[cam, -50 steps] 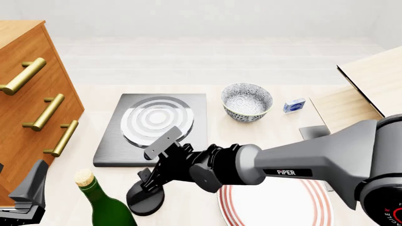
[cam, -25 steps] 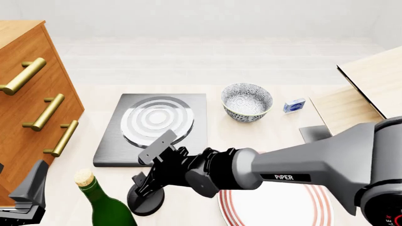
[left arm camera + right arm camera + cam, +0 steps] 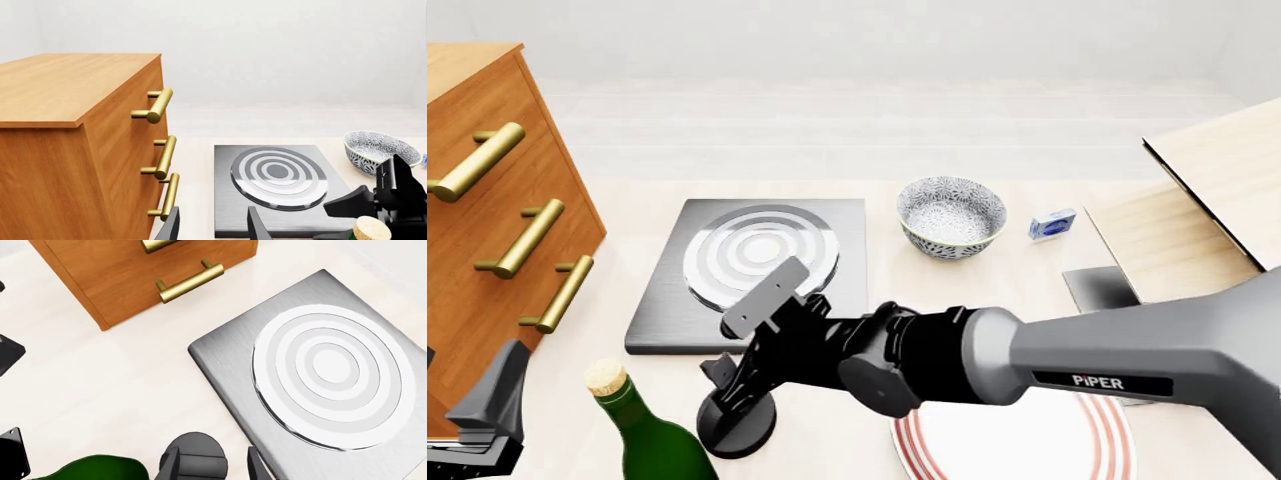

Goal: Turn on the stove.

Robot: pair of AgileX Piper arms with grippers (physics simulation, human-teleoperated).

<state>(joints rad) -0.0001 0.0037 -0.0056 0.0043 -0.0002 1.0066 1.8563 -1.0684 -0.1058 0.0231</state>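
The stove [image 3: 847,240] is a flat dark grey slab with a silver ringed burner [image 3: 761,255]; it lies left of the table's middle. Its black round knob [image 3: 737,425] sits on the table just in front of the slab. My right gripper [image 3: 721,348] hangs over the knob, open. In the right wrist view the knob [image 3: 193,454] lies between the fingers of this gripper [image 3: 212,467], close to one and apart from the other, beside the stove [image 3: 227,355]. My left gripper [image 3: 487,410] rests at the front left, open and empty. It [image 3: 213,227] faces the stove [image 3: 230,210].
A green corked bottle [image 3: 647,435] stands right beside the knob. A wooden drawer cabinet [image 3: 481,220] with brass handles fills the left. A patterned bowl [image 3: 950,215] and a small blue box [image 3: 1052,224] lie behind. A red-rimmed plate [image 3: 1014,440] sits under the right arm.
My right arm's forearm has swung lower and further right. Its gripper dipped toward the knob, then rose slightly, still over it. The left arm is still.
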